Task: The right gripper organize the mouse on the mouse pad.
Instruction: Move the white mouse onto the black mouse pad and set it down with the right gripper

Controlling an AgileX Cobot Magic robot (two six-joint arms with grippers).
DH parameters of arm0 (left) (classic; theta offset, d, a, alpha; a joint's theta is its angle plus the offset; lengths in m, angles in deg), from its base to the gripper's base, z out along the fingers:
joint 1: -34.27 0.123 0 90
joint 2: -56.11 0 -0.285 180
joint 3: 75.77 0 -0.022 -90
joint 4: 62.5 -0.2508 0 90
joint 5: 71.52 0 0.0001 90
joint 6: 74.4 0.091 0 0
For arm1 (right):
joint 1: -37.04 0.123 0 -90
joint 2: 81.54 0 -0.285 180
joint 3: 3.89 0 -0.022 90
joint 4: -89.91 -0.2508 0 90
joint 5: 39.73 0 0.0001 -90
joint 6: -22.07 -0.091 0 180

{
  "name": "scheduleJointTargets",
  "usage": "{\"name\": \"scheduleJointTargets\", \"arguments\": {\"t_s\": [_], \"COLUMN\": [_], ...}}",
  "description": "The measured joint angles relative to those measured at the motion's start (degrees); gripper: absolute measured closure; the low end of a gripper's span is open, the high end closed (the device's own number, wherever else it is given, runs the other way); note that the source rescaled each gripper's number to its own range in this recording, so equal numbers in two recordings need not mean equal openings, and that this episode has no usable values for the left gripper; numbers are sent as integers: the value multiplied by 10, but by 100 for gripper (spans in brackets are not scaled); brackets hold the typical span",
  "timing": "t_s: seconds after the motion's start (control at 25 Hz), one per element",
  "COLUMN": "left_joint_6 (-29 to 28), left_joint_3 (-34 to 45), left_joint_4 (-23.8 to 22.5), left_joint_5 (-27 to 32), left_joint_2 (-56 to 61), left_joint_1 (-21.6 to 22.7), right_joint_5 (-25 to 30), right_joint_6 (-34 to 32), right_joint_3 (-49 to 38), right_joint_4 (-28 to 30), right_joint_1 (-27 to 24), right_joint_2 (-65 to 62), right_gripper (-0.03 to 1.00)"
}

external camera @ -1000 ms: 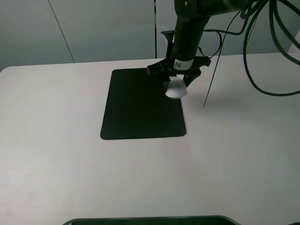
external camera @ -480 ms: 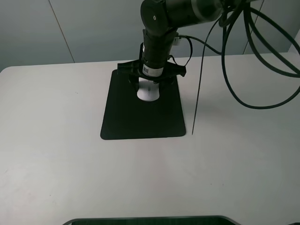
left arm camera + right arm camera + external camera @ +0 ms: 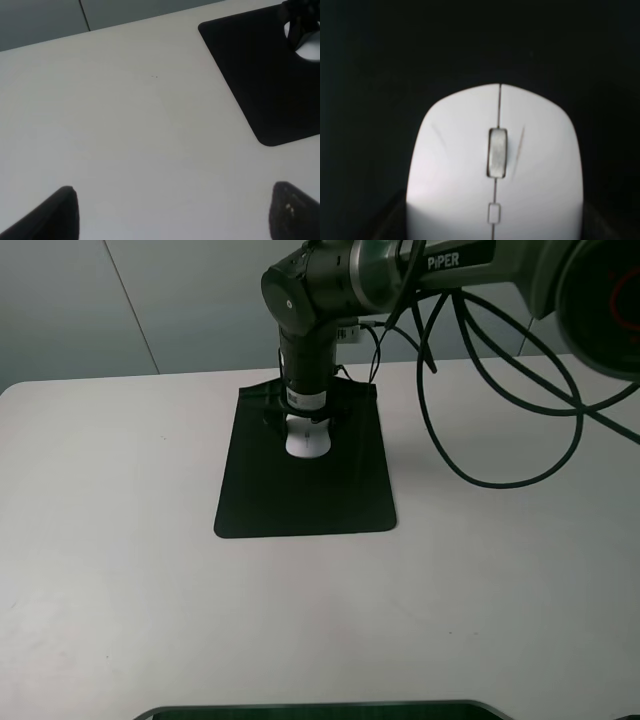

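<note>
The left gripper (image 3: 175,215) is seen closest, its jaws spread wide over the bare white table (image 3: 130,570). Further in, the mouse pad (image 3: 300,500) is laid flat on that table, and the mouse (image 3: 307,443) is found over its far half, about midway across, scroll wheel (image 3: 497,152) facing up. The right gripper (image 3: 305,428) is pointed straight down on it, jaws drawn in narrowly against the mouse's sides. Whether the mouse is fully set down on the pad cannot be told. Beyond, black cables (image 3: 500,470) are looped above the table.
</note>
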Motion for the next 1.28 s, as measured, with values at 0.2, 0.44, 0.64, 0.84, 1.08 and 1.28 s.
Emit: {"name": "scheduleJointTargets", "arguments": {"t_s": [0.2,0.44,0.64,0.84,1.08,1.28], "left_joint_6": [0,0,0,0,0,0], "left_joint_3": [0,0,0,0,0,0], "left_joint_4": [0,0,0,0,0,0], "left_joint_5": [0,0,0,0,0,0], "left_joint_2": [0,0,0,0,0,0], "left_joint_1": [0,0,0,0,0,0], "right_joint_5": [5,9,0,1,4,6], "right_joint_6": [-2,-28,-37,-38,-38,-37], "right_joint_3": [11,12,13,13,14,14], "right_joint_4": [0,0,17,17,16,15], "right_joint_1": [9,11,11,11,11,11], "right_joint_2": [30,50,51,62,62,62], "right_gripper": [93,93,93,93,93,93]}}
